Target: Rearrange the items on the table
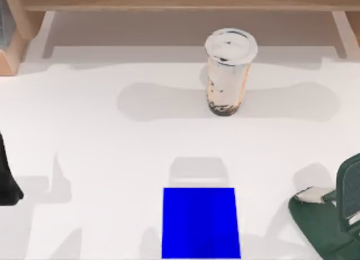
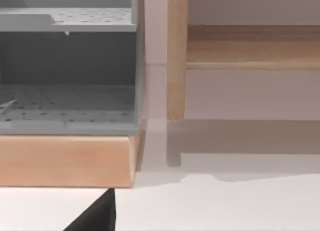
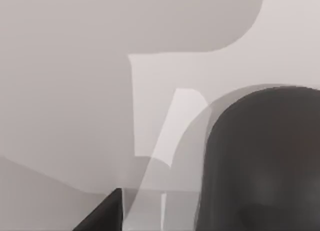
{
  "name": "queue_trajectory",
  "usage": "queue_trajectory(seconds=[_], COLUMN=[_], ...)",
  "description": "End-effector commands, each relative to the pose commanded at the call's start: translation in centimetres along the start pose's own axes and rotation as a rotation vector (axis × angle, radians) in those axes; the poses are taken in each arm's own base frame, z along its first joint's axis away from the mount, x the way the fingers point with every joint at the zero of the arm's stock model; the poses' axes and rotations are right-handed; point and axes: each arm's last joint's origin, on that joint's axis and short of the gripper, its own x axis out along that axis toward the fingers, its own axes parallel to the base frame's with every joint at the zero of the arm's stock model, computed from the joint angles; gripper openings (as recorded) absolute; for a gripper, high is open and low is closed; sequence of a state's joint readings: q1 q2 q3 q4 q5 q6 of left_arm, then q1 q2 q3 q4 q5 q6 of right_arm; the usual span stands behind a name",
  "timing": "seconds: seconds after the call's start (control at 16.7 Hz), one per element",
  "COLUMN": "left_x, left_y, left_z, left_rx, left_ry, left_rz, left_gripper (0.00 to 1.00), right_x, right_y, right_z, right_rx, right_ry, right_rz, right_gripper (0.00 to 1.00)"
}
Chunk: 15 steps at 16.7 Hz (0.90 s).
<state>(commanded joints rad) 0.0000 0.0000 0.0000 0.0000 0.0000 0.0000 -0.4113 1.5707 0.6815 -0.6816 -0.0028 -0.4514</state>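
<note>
Standing upright near the table's point(image 1: 84, 125) far edge is the cup point(image 1: 228, 71). Close under the right gripper point(image 1: 323, 206), near the right front corner, lies the mouse point(image 3: 265, 161). Whether either gripper's jaws are open I cannot tell; the left arm point(image 1: 7, 175) is at the left edge.

A clear glossy plastic cup point(image 1: 226, 74) with a smooth white plastic lid point(image 1: 230, 45) is seen at upper centre. The table point(image 1: 101, 147) is matt, smooth white. The blue mat point(image 1: 200, 223) looks flat and matt. Pale wood forms the ledge point(image 1: 185, 0).
</note>
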Motion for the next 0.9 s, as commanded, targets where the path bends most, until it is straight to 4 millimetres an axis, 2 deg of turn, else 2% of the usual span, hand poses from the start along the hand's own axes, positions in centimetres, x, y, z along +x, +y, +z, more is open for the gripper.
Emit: queue_trajectory(seconds=[0.48, 0.9], left_x=[0.00, 0.00], left_y=[0.00, 0.00], left_z=[0.00, 0.00], left_rx=[0.000, 0.000], left_ry=[0.000, 0.000], left_rz=[0.000, 0.000], left_gripper=[1.00, 1.00], right_x=[0.00, 0.00], right_y=[0.00, 0.00], right_z=[0.00, 0.00], right_rx=[0.000, 0.000], right_ry=[0.000, 0.000], right_rz=[0.000, 0.000], right_gripper=[0.02, 0.00])
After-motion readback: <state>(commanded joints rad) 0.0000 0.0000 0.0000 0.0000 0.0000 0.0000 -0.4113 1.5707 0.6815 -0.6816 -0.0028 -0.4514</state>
